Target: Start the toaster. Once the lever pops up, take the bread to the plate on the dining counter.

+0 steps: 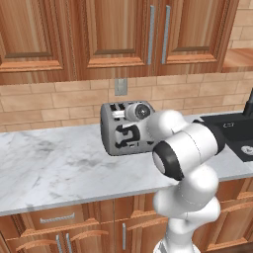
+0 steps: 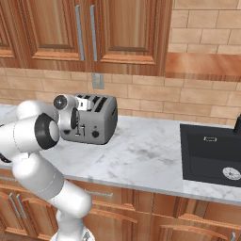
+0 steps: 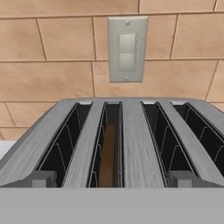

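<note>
The toaster (image 1: 120,129) stands on the marble worktop (image 1: 54,168), close to the tan brick backsplash (image 1: 49,99) and directly below a grey wall switch plate (image 1: 120,86). In the left base view, the worktop extends to the left of the toaster with bare veined surface. The toaster's front face, carrying its black knobs and levers, points toward the near edge of the worktop. The white arm (image 1: 185,148) rises from the lower right and reaches leftward, so that its wrist covers the right part of the toaster. A black sink (image 1: 232,133) is set into the worktop at the far right. Wooden cabinets (image 1: 113,34) hang above the backsplash.

In the right base view, the arm enters from the lower left, and the hand sits at the near left end of the toaster. The sink lies well apart on the right.

In the hand view, four black slots run away from the camera across the toaster's brushed top. The bread (image 3: 108,153) stands upright, deep inside the second slot from the left; the other three slots show only wire guides. The gripper (image 3: 111,178) is spread wide: its two grey fingertips (image 3: 39,178) stand just above the near ends of the slots, one near each side, with nothing between them.
</note>
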